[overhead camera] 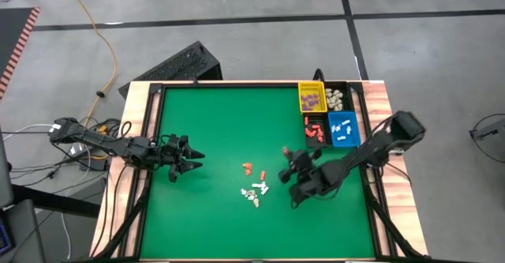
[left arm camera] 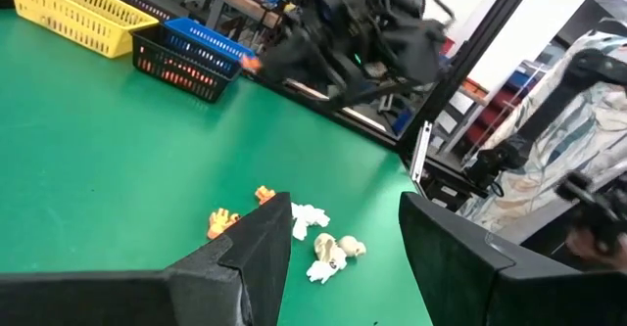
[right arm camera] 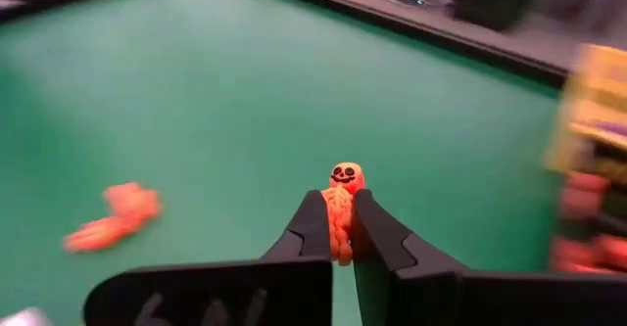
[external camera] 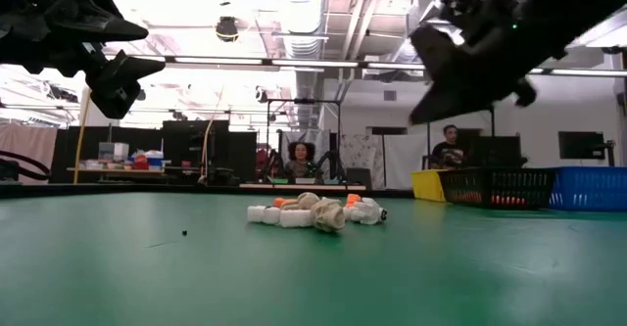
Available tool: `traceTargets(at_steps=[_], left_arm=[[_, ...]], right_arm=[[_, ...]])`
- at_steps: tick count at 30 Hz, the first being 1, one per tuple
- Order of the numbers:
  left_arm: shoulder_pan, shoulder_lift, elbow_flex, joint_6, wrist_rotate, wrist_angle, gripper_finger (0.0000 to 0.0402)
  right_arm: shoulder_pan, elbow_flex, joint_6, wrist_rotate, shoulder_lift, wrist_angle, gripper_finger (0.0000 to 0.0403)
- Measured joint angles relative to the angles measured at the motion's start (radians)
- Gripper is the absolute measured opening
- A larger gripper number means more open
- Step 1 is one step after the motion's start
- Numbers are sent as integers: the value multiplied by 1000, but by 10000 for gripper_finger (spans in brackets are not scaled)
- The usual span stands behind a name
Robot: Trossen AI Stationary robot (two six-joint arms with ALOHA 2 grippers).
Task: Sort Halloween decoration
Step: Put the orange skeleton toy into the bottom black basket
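A: So from table height we've got a little heap of cream-white trinkets [external camera: 312, 212] on the green table [external camera: 147, 277], with a couple of orange-red ones [external camera: 284, 202] poking out behind.

B: Yep, and we see both arms hanging well above it. The left gripper [external camera: 103, 62] is up at one side, the right gripper [external camera: 460, 67] opposite, its fingers blurred. Yellow [external camera: 431, 184], black [external camera: 495, 187] and blue bins [external camera: 588, 187] sit below that one.

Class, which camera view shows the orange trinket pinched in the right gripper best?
The right wrist view: the orange trinket, with a small black face, sits close-up in the shut right gripper. The left wrist view shows it only as a distant orange speck; the high view and low view do not show it clearly.
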Motion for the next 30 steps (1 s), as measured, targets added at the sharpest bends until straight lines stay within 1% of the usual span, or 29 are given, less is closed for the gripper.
traceTargets(at_steps=[3,5,7,10,12,16,18,23,26,30], left_arm=[[0,0,0,-8,2,0,180],[0,0,0,-11,2,0,180],[0,0,0,-14,2,0,180],[0,0,0,-14,2,0,180],[0,0,0,-15,2,0,180],[0,0,0,-16,3,0,180],[0,0,0,-21,3,0,180],[0,0,0,-23,3,0,180],[0,0,0,-23,3,0,180],[0,0,0,-23,3,0,180]], right_arm=[[-36,0,188,-10,-95,-278,30],[-55,0,278,-11,-150,-424,30],[-75,0,330,-22,-192,-542,32],[-118,-4,363,-62,-231,-650,34],[-149,-28,361,-91,-255,-660,33],[-211,-95,353,-172,-296,-624,34],[-237,-136,299,-209,-326,-563,35],[-305,-216,102,-302,-408,-362,41],[-352,-241,51,-324,-441,-312,62],[-415,-245,2,-371,-455,-297,121]])
